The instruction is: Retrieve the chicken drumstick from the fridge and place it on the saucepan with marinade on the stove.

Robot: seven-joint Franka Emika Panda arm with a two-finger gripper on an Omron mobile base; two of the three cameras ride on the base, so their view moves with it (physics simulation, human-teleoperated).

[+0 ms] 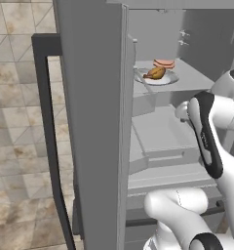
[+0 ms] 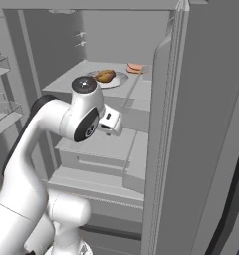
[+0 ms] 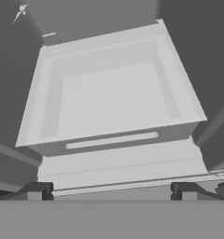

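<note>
Grey everywhere inside the fridge (image 1: 89, 122), doors swung wide. Yellow-tan chicken drumstick (image 1: 156, 73) lying on a white plate (image 1: 168, 79) on the upper shelf (image 1: 197, 80), in the upper right of the left base view and upper middle of the right base view; a pink sliced item (image 1: 164, 63) just behind the plate. Gripper (image 3: 112, 189) spread fully open and holding nothing, fingertips (image 3: 39, 190) showing dark at the bottom of the hand view, aimed down at an empty grey drawer bin (image 3: 109, 93) below the shelf. Well apart from the drumstick, then, and pointed too low. Judged to be early in the reach, with grasp and carry to the stove yet to come. To do it well: raise the hand to shelf height, keep clear of the shelf's front edge and the door at the side, come in over the plate, line the jaws across the narrow width of the drumstick rather than along its length, lower until the tips straddle it, close gently without dragging the plate. Main risk, probably: nudging the plate or clipping the pink item behind.
</note>
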